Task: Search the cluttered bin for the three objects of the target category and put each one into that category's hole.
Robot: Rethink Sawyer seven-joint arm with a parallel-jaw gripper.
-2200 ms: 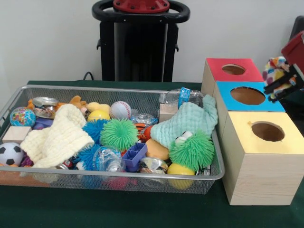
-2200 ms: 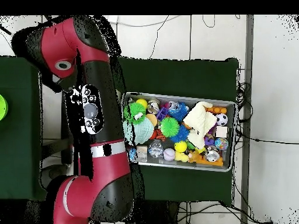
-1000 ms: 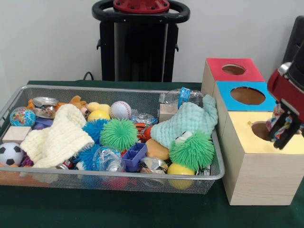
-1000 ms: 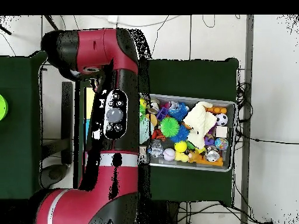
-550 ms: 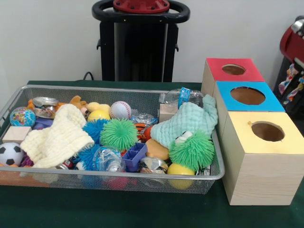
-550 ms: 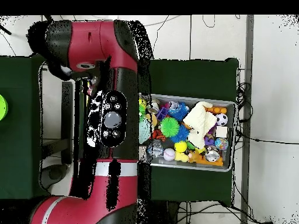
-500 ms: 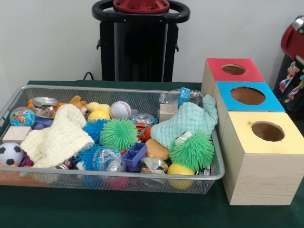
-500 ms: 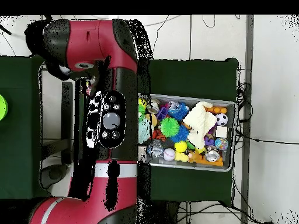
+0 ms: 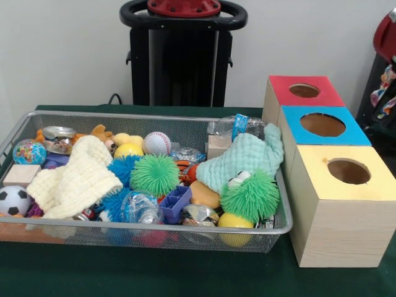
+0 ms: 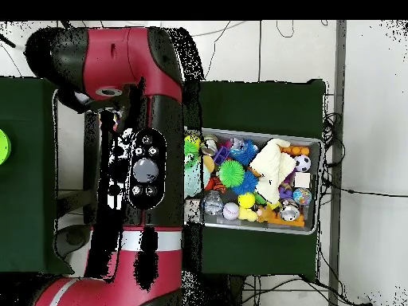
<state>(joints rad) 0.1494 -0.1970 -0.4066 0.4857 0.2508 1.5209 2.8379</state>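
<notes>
The wire mesh bin [image 9: 124,224] sits at the left, full of clutter: green spiky balls [image 9: 154,175], a baseball [image 9: 156,143], a soccer ball [image 9: 12,201] and cloths. The yellow-topped box's round hole [image 9: 348,171] is at the near right and shows nothing in it. My gripper [image 9: 385,93] is at the far right edge, raised to the right of the boxes, and only partly in frame. A multicoloured soft toy [image 9: 386,79] hangs in it. In the overhead view the arm [image 10: 147,171] hides the gripper and the boxes; the bin [image 10: 319,183] shows to its right.
A blue-topped box [image 9: 291,120] and a red-topped box [image 9: 281,86] stand in a row behind the yellow one. The black pedestal [image 9: 182,59] stands behind the bin. Dark green cloth [image 9: 185,272] covers the table.
My gripper was low over the yellow box's hole earlier. It has since risen and drawn back to the right edge, with the multicoloured toy still in it.
</notes>
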